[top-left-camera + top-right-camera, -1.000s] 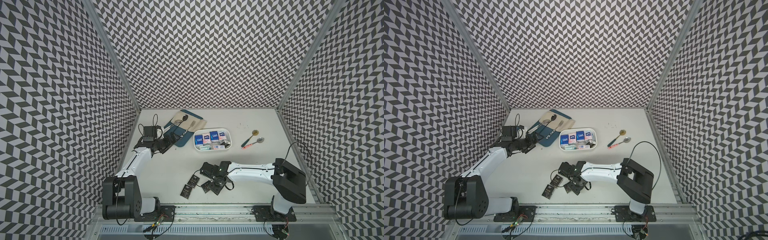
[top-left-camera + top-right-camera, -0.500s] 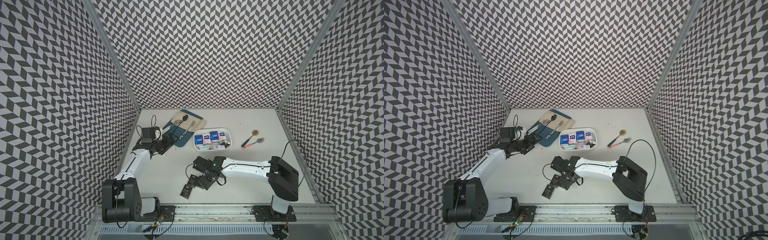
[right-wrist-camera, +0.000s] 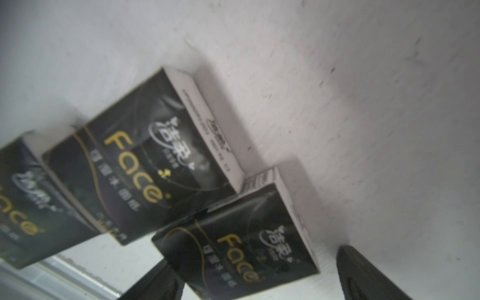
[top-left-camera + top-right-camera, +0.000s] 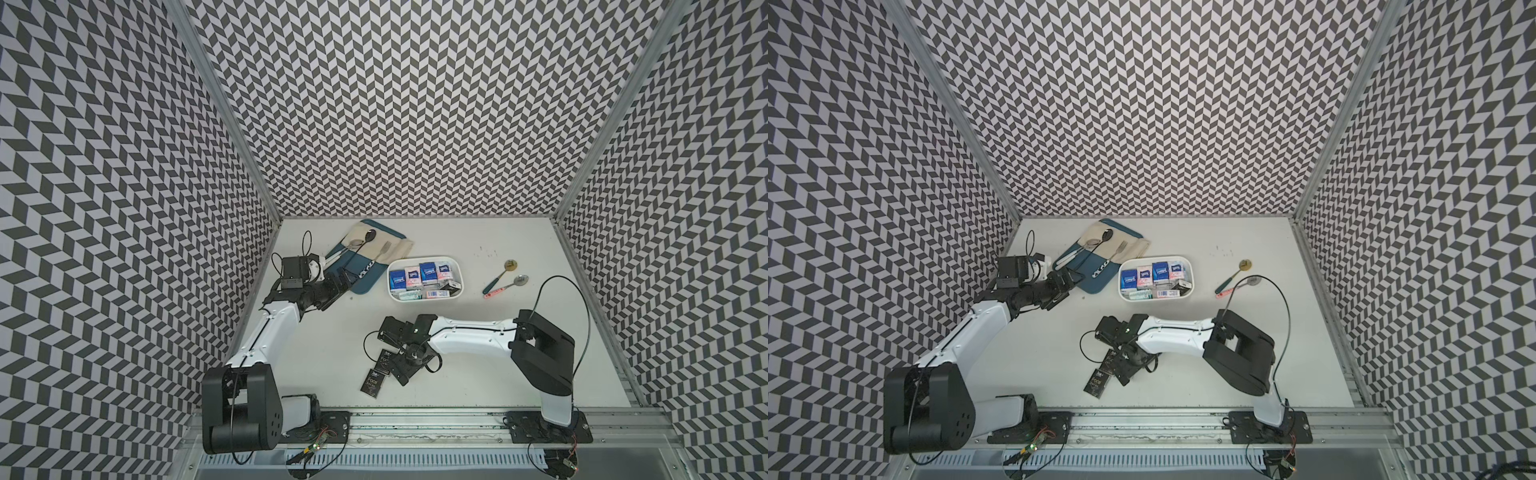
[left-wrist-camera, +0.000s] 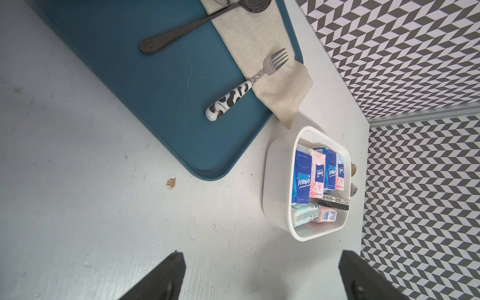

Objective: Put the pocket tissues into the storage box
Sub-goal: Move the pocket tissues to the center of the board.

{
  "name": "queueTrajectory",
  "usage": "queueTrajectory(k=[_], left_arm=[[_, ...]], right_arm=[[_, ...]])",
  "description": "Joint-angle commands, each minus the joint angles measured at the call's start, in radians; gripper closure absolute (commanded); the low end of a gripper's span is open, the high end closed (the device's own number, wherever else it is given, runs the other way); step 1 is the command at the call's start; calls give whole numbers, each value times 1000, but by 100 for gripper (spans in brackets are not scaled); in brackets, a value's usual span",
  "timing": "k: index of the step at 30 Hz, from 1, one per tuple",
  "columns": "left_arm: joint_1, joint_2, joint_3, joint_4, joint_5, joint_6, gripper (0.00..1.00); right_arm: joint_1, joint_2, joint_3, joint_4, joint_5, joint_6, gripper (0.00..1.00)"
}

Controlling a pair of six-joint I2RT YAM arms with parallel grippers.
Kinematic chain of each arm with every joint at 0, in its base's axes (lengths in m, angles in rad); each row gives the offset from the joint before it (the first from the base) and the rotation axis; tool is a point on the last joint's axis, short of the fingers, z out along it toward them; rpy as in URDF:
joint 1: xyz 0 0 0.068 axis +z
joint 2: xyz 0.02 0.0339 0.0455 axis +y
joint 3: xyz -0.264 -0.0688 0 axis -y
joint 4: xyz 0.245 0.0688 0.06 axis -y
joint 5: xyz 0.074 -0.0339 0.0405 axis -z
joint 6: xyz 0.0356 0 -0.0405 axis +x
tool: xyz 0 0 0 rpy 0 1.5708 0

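The white storage box (image 4: 424, 300) (image 4: 1156, 299) stands at mid-table, packed with blue, pink and teal pocket tissues (image 4: 427, 272) (image 5: 318, 176). Three black "Face" packets lie loose on the table near the front. My right gripper (image 4: 401, 370) (image 3: 254, 259) hangs low over them, open, its jaws standing either side of the nearest packet (image 3: 241, 249). The other two (image 3: 145, 161) (image 3: 23, 207) lie beyond it. My left gripper (image 4: 338, 282) (image 5: 261, 254) is open and empty above bare table, left of the box.
A blue tray (image 4: 365, 282) with a beige cloth, a fork and spoons lies at the back left, close to my left gripper. Two loose spoons (image 4: 505, 276) lie right of the box. Patterned walls close three sides; a metal rail runs along the front.
My right gripper has moved left over the black packets and its jaws have spread wider. The left arm has barely moved.
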Motion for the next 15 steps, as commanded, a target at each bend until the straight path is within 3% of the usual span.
queueTrajectory(k=[1,7,15], left_arm=[[8,-30,-12,-16,14,21,2],[11,-30,-10,-17,15,17,2],[11,-33,-13,-1,26,-1,2]], right_arm=[[4,15,10,-11,80,12,6],[-36,-47,-43,-62,181,-6,7],[-101,-92,-37,-84,176,-15,9]])
